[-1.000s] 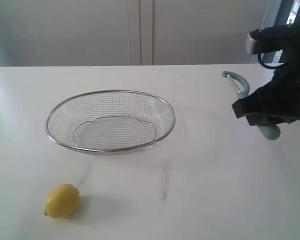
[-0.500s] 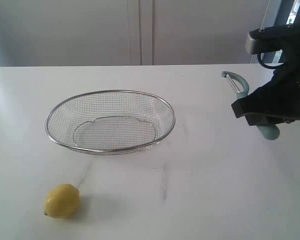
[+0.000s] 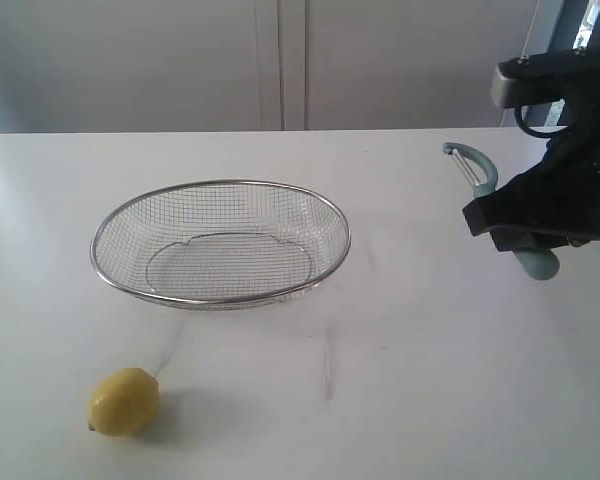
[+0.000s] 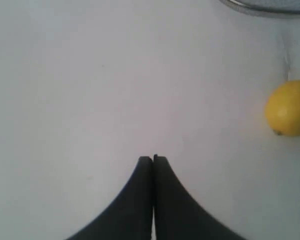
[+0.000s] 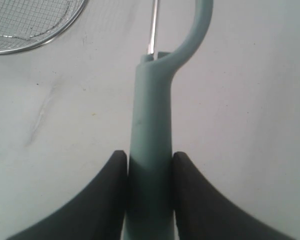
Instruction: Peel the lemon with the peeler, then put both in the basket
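The right hand (image 5: 149,155) is clamped on the peeler (image 5: 150,110), one dark finger (image 5: 115,190) pressed to each side of the pale teal handle. In the right wrist view the handle runs straight out from between the fingers. Beyond it the curved head arches away with the thin metal blade alongside. In the exterior view this hand sits at the right side of the white desk (image 3: 430,350), well apart from the basket (image 3: 220,183). The peeler's blade end pokes out above the black body of the hand and the rounded butt of the handle shows below it. The peeler hangs well above the desk.

The basket stands upright near the middle of the desk, its wire mesh holding nothing. The lemon (image 3: 124,401) lies on the desk near the front left corner, in front of the basket and apart from it, with its nubby tip pointing down and left.

The left hand (image 4: 153,159) is pinched shut with its two dark fingertips touching and nothing between them. In the left wrist view it hangs over bare desk, with the lemon off to one side and clear of it.
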### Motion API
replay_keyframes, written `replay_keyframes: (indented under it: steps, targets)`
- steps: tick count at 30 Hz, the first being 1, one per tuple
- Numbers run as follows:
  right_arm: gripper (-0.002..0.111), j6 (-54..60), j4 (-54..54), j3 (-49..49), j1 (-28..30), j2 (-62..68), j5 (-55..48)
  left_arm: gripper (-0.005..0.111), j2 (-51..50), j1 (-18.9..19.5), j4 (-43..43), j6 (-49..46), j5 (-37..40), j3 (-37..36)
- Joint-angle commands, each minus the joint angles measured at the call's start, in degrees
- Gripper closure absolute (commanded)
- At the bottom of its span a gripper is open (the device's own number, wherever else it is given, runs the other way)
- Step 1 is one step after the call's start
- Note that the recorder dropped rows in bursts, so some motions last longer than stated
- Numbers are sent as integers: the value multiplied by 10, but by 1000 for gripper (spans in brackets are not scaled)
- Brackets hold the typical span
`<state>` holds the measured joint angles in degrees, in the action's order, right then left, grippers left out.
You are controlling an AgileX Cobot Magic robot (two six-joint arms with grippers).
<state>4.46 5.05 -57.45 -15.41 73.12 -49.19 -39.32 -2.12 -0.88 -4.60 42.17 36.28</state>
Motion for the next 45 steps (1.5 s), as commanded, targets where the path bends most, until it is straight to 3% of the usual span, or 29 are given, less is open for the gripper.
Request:
replay_keyframes:
  steps: [1, 11, 29, 39, 42, 45]
  targets:
    - [108, -1, 0, 2, 1, -5, 2, 107, -53, 1, 38, -77, 45, 20]
    - [108, 2, 0, 2, 1, -5, -2, 107, -173, -6, 164, -214, 49, 20]
    - [108, 0, 0, 2, 1, -5, -4, 107, -333, -174, 184, -276, 7, 87]
    - [108, 2, 0, 2, 1, -5, -4, 106, -388, -220, 188, -286, 4, 112]
    - [108, 2, 0, 2, 1, -5, -4, 97, -392, -220, 188, -289, -4, 112]
    - [108, 2, 0, 2, 1, -5, -4, 79, -394, -220, 187, -295, -10, 112]
